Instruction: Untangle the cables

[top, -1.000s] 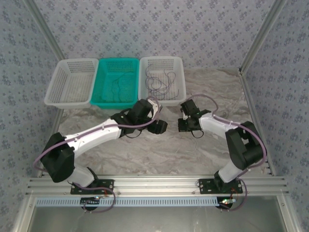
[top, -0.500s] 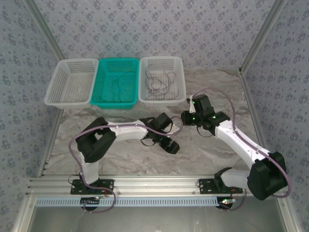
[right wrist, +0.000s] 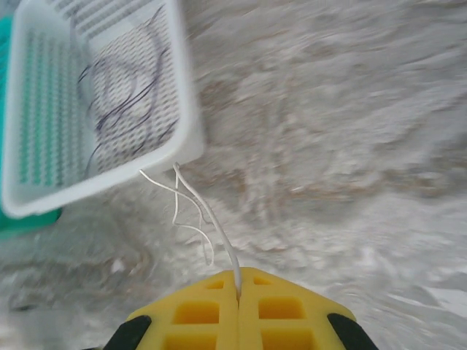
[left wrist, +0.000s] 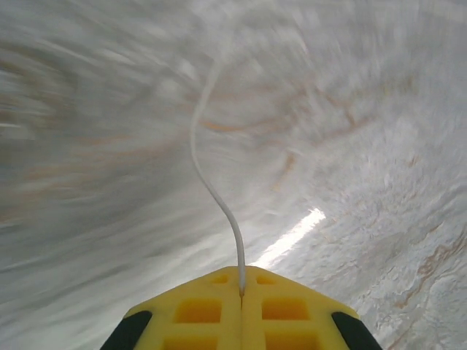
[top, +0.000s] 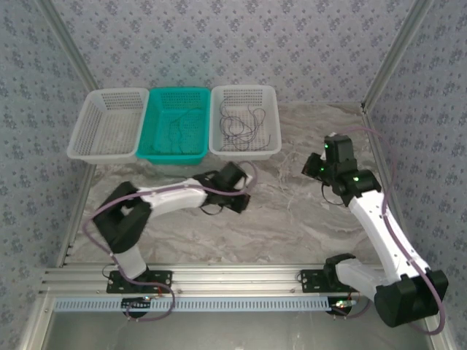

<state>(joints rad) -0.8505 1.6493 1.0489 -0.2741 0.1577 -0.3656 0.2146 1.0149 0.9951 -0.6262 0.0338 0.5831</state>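
Note:
A thin white cable runs up from my left gripper, whose yellow jaws are shut on its end; the marble behind it is blurred. My right gripper is shut on another white cable, whose loose strands trail toward the white basket's corner. From above, the left gripper sits low over the table's middle. The right gripper is off to the right. Dark cables lie in the right white basket.
Three baskets stand in a row at the back: a white one on the left, a teal one in the middle, and the white one on the right. In the right wrist view the white basket is close ahead on the left.
The left jaws have closed on the white cable and the left gripper has come down toward the table. The right arm has swung to the right, away from the centre.

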